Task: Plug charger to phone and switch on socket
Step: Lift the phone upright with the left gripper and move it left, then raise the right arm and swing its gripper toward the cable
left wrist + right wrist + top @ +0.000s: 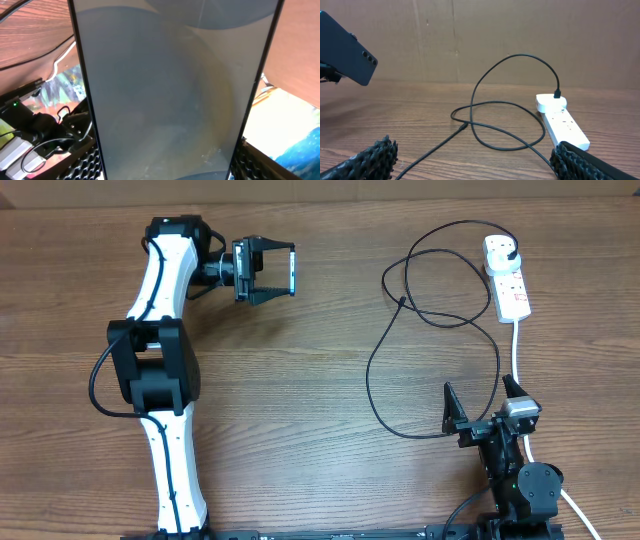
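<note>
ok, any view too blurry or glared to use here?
Left wrist: phone fills the frame, soft, screen washed with pale reflections. Overhead: sharp, evenly lit, soft shadows. Right wrist: charger and socket crisp; the right end effector's fingers at the bottom edge are blurred.

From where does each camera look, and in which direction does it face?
Overhead: above the table, looking down; left pincer holding the phone, right pincer open.
Left wrist: on that arm, facing the phone's screen closely; own fingers at bottom corners.
Right wrist: low, facing the socket and charger; own fingers below.
Shared: all three show the phone.
</note>
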Controlling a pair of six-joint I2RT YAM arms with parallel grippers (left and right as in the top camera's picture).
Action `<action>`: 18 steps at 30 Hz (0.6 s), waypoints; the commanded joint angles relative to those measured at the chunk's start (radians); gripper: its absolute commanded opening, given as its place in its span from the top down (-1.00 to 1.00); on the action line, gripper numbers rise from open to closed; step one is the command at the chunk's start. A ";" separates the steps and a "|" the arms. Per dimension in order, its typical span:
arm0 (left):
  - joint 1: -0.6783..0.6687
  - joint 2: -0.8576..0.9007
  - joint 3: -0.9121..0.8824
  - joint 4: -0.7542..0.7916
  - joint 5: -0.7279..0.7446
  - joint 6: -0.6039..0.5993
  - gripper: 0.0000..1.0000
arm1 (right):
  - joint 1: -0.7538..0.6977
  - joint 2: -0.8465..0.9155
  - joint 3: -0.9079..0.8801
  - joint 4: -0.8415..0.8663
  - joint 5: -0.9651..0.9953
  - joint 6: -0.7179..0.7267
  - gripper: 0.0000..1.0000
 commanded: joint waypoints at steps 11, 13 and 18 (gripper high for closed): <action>-0.004 0.005 0.031 -0.032 0.062 0.096 -0.41 | 0.005 -0.009 -0.010 0.410 -0.653 0.496 -1.00; -0.004 0.005 0.031 -0.033 0.062 0.095 -0.41 | 0.004 -0.009 -0.006 0.564 -0.592 0.583 -1.00; -0.005 0.005 0.031 -0.033 0.062 0.095 -0.41 | 0.003 0.007 0.158 0.564 -0.430 0.592 -1.00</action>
